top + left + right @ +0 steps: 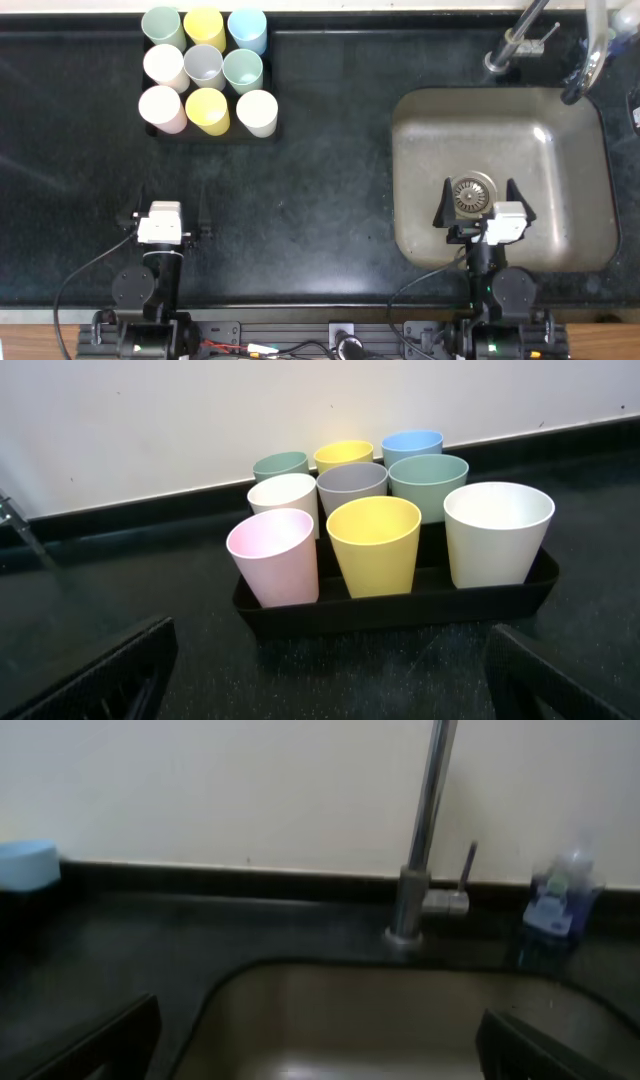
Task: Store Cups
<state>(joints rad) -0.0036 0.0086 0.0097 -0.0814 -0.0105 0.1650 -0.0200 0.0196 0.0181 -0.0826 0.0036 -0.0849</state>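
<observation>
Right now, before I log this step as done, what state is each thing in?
Black tray: on the countertop, full.
Cups: nine, upright, empty, in the tray.
Sink: empty.
Faucet: no water running.
Left gripper: open, empty.
Right gripper: open, empty, over the sink.

Kitchen. Dark speckled countertop (330, 200) under me; steel sink (545, 150) with drain (473, 193) on my right, tall faucet (428, 830) behind it, soap bottle (560, 900) beside. Also cups (204, 65) in a tray (400, 610). Plain white wall (150, 420).
</observation>
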